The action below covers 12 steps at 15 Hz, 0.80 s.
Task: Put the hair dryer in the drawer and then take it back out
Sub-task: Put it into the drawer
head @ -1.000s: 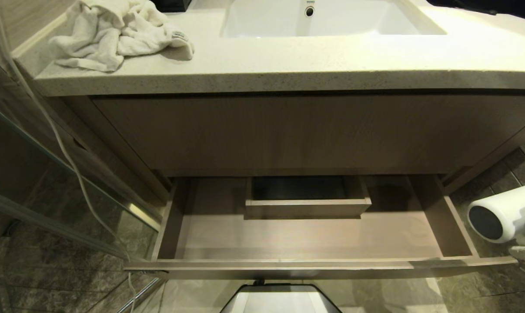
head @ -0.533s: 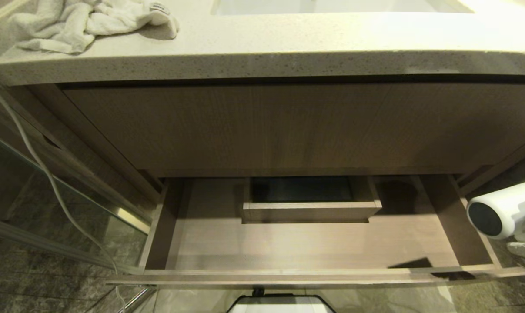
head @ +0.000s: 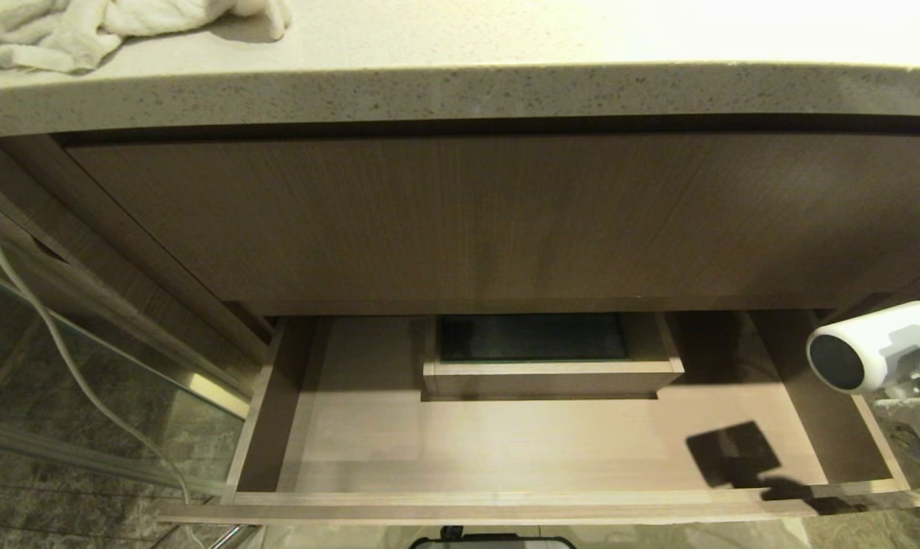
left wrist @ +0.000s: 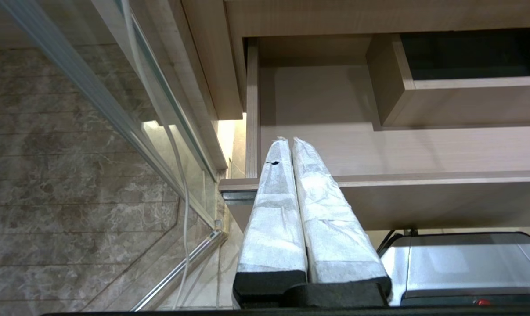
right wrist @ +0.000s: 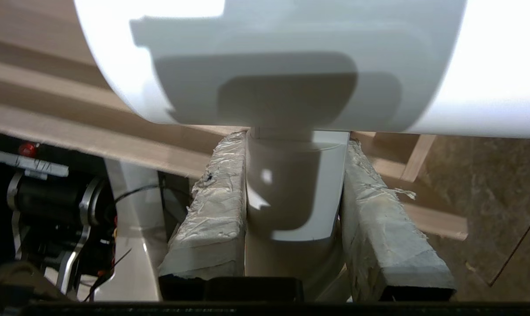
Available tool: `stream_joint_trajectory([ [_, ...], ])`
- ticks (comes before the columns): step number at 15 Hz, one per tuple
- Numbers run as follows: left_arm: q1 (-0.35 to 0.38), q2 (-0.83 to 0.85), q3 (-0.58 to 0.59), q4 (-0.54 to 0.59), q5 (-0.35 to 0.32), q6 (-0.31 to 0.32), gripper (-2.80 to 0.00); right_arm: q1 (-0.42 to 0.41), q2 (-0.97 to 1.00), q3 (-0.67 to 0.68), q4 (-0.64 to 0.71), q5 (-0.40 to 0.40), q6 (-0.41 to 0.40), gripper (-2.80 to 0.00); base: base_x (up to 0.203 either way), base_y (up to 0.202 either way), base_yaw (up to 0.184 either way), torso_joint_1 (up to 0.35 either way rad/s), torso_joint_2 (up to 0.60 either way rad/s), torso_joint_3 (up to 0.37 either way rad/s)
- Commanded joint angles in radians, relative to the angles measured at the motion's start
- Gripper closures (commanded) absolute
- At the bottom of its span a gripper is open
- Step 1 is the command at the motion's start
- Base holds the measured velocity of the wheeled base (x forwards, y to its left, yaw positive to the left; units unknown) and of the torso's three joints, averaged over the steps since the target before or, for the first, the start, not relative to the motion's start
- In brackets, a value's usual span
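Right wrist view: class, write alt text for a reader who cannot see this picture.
The right claw grips the white handle of the hair dryer between two tape-wrapped fingers, with the dryer's barrel lying crosswise above them. Behind it are the light-wood drawer and a dark stone floor.

You have only a partly readable white label, on the black machine at the left of the right wrist view; the pale speckled stone countertop (head: 460, 91), the wide light-wood drawer (head: 505, 503) and the small white hair dryer with its dark grey round end (head: 871, 347) all show you blank surfaces, with nothing printed or marked on them that can be made out
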Motion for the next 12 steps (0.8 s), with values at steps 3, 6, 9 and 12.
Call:
stream_joint_trajectory([
  [3,0.000,0.001,0.002,0.000,0.000,0.000,0.00,0.001,0.217,-0.117,-0.001,0.009,-0.011,0.00,0.000,0.000,0.000,0.049,0.02,0.043],
  [6,0.000,0.001,0.002,0.000,0.000,0.000,0.00,0.000,0.318,-0.194,-0.002,0.014,-0.034,0.00,0.000,0.000,0.000,0.011,0.00,0.030],
  [9,0.000,0.001,0.002,0.000,0.000,0.001,0.00,-0.007,0.396,-0.245,-0.002,0.020,-0.089,0.00,0.000,0.000,0.000,0.000,0.00,0.000],
  [12,0.000,0.001,0.002,0.000,0.000,0.000,0.00,-0.013,0.463,-0.261,0.000,0.100,-0.214,0.00,0.000,0.000,0.000,0.000,0.00,0.000],
])
